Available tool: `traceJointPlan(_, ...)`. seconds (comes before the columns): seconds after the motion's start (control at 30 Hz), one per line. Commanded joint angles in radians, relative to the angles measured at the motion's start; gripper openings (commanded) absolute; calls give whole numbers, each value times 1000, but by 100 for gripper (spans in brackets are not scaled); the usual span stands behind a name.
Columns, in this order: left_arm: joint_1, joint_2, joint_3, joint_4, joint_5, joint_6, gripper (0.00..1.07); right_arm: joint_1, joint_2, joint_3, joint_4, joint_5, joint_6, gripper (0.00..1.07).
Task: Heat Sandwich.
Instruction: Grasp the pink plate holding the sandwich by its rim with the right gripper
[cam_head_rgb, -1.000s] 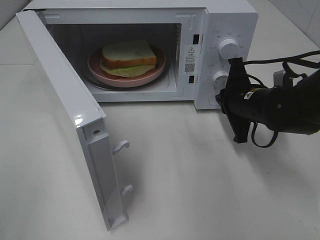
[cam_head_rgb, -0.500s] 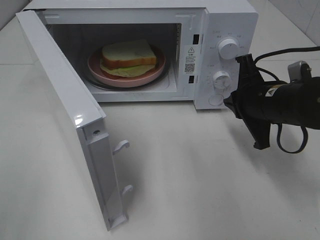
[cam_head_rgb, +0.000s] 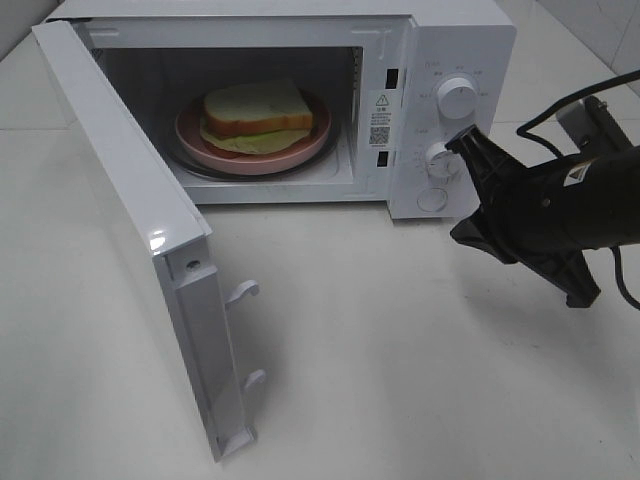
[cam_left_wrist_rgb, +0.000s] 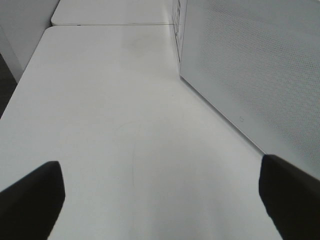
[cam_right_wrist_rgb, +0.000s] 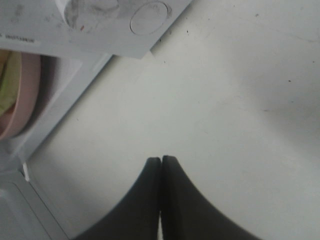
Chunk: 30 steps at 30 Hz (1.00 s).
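A: Where is the sandwich?

B: Inside the microwave, on a round pink plate that sits on a round tray. The door hangs wide open to the left.

A: And the arms?

B: The right gripper is outside, low in front of the control panel, well apart from the sandwich and to its right. Its two black fingers are pressed together with nothing between them. One end of its black body comes close to the lower knob.

A: The left one?

B: The left gripper is spread wide over the table, grasping nothing. The sandwich is not in its view. A white panel covered in fine dots stands beside it.

A: What does the food look like?

B: Soft white bread, squarish, with a tan crust along the front edge. Pale green, wavy leaf pokes out underneath. The plate is smooth with a raised rim, and it is wider than the bread.

A: The rest?

B: The microwave is glossy white and boxy, with two round knobs and a flat round button below them. The table is matt white with a few faint specks.
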Motion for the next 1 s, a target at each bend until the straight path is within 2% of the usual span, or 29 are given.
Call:
traceJointPlan(0.03,-1,-22,2,2,-8,3,101,-2,-42,-1,-8,102,-134,4)
traceJointPlan(0.13,-1,-22,2,2,-8,3,101,-2,-45,-14,-22,157,-179,4)
traceJointPlan(0.5,-1,-22,2,2,-8,3,101,-2,-45,-159,-291,464,-358,6)
traceJointPlan(0.6,-1,-22,2,2,-8,3,101,-2,-45,-183,-322,508,-407,6)
traceJointPlan(0.73,-1,-22,2,2,-8,3,101,-2,-45,-228,-353,596,-552,7)
traceJointPlan(0.93,-1,-22,2,2,-8,3,101,-2,-44,-268,-352,683,-909,8)
traceJointPlan(0.97,-1,-22,2,2,-8,3,101,-2,-44,-273,-353,696,-1038,8)
traceJointPlan(1.0,-1,-22,2,2,-8,3,101,-2,-44,-273,-353,696,-1038,8)
